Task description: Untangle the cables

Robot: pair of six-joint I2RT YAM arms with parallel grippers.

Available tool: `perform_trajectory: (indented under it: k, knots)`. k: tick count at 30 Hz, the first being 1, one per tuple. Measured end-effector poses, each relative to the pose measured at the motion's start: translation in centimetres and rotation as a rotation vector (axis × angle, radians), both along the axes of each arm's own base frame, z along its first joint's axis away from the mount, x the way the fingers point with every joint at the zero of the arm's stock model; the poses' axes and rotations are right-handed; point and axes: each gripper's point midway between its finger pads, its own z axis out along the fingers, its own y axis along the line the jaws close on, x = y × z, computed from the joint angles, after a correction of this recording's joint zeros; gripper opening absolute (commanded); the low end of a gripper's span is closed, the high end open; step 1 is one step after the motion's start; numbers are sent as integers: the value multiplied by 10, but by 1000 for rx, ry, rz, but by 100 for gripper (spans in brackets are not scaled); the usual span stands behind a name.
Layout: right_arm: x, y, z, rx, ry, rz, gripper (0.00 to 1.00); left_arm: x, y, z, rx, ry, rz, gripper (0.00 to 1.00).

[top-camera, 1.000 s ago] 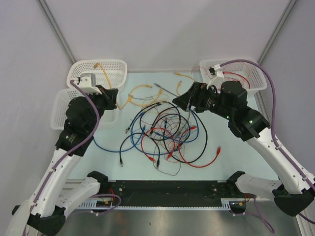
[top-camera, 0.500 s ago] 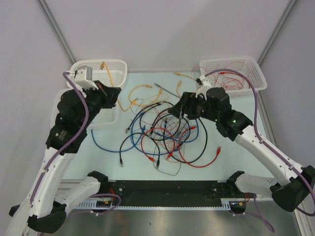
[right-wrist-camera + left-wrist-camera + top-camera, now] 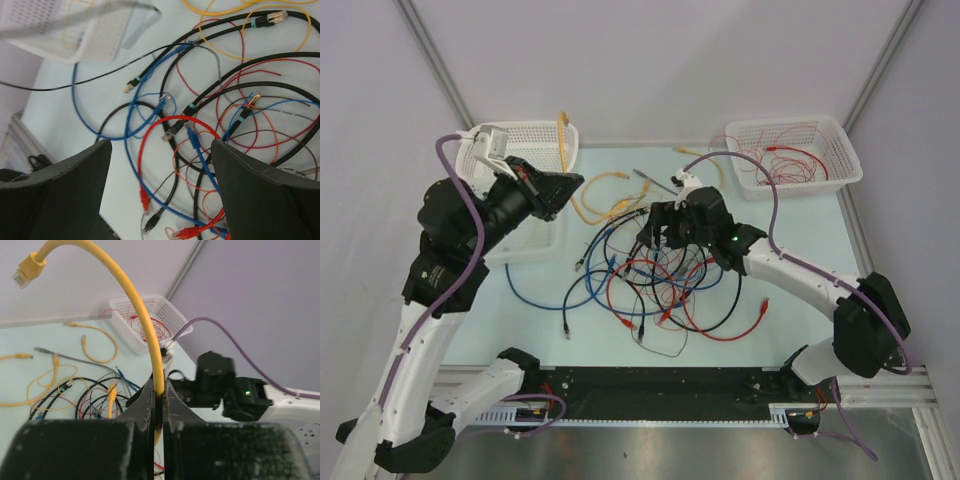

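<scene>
Both arms have moved since a second ago. The right tool has come down over the middle of the table. The left tool has gone up higher, and the yellow cable went up with it.

The left tool is squeezed tight on that yellow cable. In the left wrist view its two fingers press the yellow cable between them. The cable bends up and over, and its plug end hangs in the air. From above, the cable sticks up by the left basket.

The right tool is spread wide with nothing in it. It hangs over the cables, and it does not touch them.

The cables lie in a big messy pile in the middle of the table. Black, red and blue ones loop over each other. One blue cable curves out to the left of the pile. More yellow ones lie just behind the pile. Thin red wires sit inside the right basket.
</scene>
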Motion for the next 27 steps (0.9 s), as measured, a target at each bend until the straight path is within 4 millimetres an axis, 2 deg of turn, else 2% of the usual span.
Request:
perform_trajectory:
  k: [3,7,9,10,11,13,14,16,19,22,25,27]
  knots:
    - [11,3,-25,-80,-26,-21,86,-7,-1,15,-22,-33,-21,0]
    - [35,5,-65,-165,-45,-67,85,-13,-6,22,-34,-47,-49,0]
    - [46,4,-86,-203,-45,-89,80,-15,-9,23,-35,-46,-63,0]
    - [51,3,-95,-219,-42,-103,74,-16,-10,23,-34,-46,-69,0]
    - [55,3,-104,-230,-38,-110,56,-18,-12,23,-35,-46,-76,0]
    - [64,3,-117,-242,-30,-125,35,-21,-14,24,-36,-49,-88,0]
    - [67,3,-119,-241,-27,-131,20,-22,-14,24,-36,-48,-90,0]
    - [72,2,-120,-233,-20,-153,0,-24,-13,23,-28,-49,-88,0]
    - [78,-1,-113,-231,-33,-180,0,-23,-7,20,-17,-47,-56,0]
    - [76,-14,-100,-244,-34,-215,0,-19,5,14,7,-33,20,0]
    - [65,-29,-71,-229,-47,-249,0,-5,24,0,53,5,149,0]
    - [52,-45,-43,-205,-67,-283,0,4,40,-11,97,32,244,0]
